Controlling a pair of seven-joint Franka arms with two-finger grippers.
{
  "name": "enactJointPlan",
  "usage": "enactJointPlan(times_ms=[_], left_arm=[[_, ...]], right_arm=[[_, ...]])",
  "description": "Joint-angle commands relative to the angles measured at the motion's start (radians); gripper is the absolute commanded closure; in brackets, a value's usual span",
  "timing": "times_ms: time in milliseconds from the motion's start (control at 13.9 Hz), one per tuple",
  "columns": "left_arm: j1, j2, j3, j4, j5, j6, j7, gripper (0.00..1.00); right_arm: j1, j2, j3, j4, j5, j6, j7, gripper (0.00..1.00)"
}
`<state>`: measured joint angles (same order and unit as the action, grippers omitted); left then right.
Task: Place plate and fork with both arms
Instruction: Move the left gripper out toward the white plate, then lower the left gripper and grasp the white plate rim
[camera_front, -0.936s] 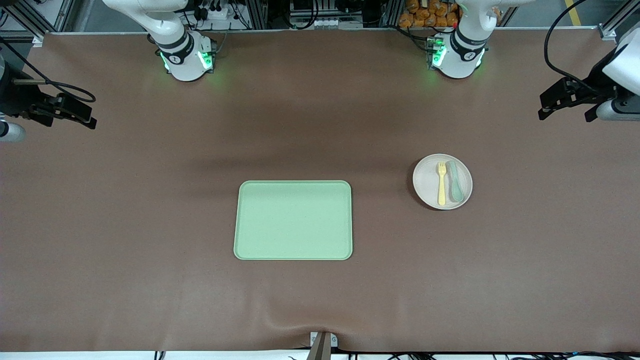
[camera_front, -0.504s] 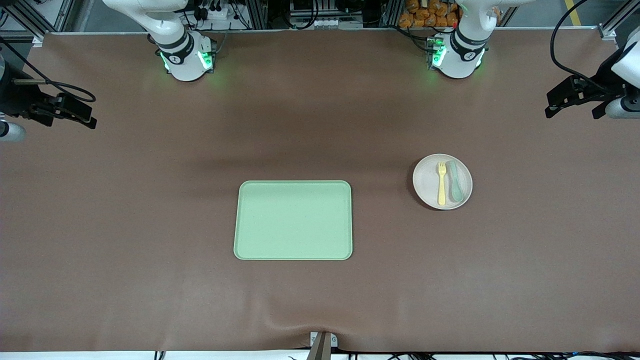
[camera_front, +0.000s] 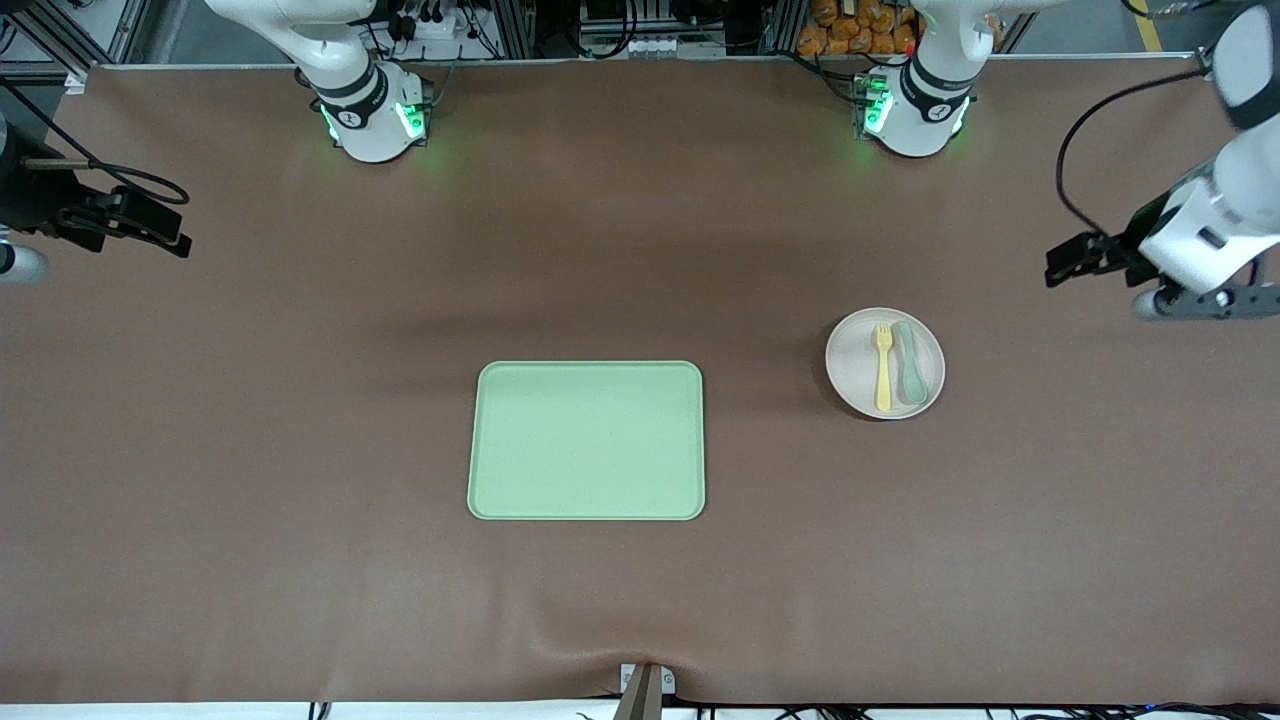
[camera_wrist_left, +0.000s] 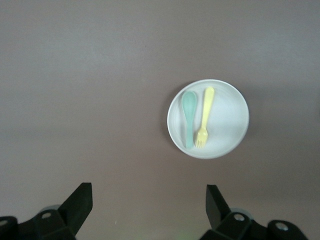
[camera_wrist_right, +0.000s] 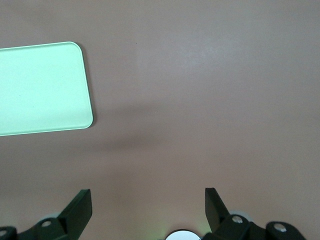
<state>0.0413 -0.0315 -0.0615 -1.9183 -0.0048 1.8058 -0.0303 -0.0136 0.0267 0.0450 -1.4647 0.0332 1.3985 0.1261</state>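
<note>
Left wrist view shows my left gripper (camera_wrist_left: 147, 210), jaws apart, high above the plate (camera_wrist_left: 227, 125); fork (camera_wrist_left: 203, 117) and spoon (camera_wrist_left: 188, 112) lie almost touching, I think, so I risk pinching both. Right gripper (camera_wrist_right: 147, 210) waits, jaws apart, high over its own end of the table.

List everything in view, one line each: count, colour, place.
plate: one, off-white, on the table toward the left arm's end.
fork: one, pale yellow, lying on the plate.
spoon: one, grey-green, on the plate beside the fork.
tray: one, light green, mid-table, nearer the front camera than the plate.
table: one, brown.
left gripper: one, black, open, in the air over the table's left-arm end.
right gripper: one, black, open, waiting over the right-arm end.
</note>
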Motion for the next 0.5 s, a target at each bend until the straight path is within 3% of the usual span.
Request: enactJointPlan(times_ms=[0,144,432], left_arm=[[0.023,-0.025,-0.008,-0.224,0.005,0.278,-0.014,0.00],[0.023,0.028,-0.008,-0.301,-0.027,0.421,-0.043,0.00],[0.019,0.185,-0.017,-0.324,-0.064,0.550,-0.059,0.00]], right_arm=[[-0.016,-0.007,0.007,-0.006,0.007,-0.006,-0.011,0.00],[-0.016,-0.005,0.007,-0.006,0.008,-0.006,-0.013,0.00],[-0.016,-0.007,0.007,-0.006,0.008,-0.006,-0.013,0.00]])
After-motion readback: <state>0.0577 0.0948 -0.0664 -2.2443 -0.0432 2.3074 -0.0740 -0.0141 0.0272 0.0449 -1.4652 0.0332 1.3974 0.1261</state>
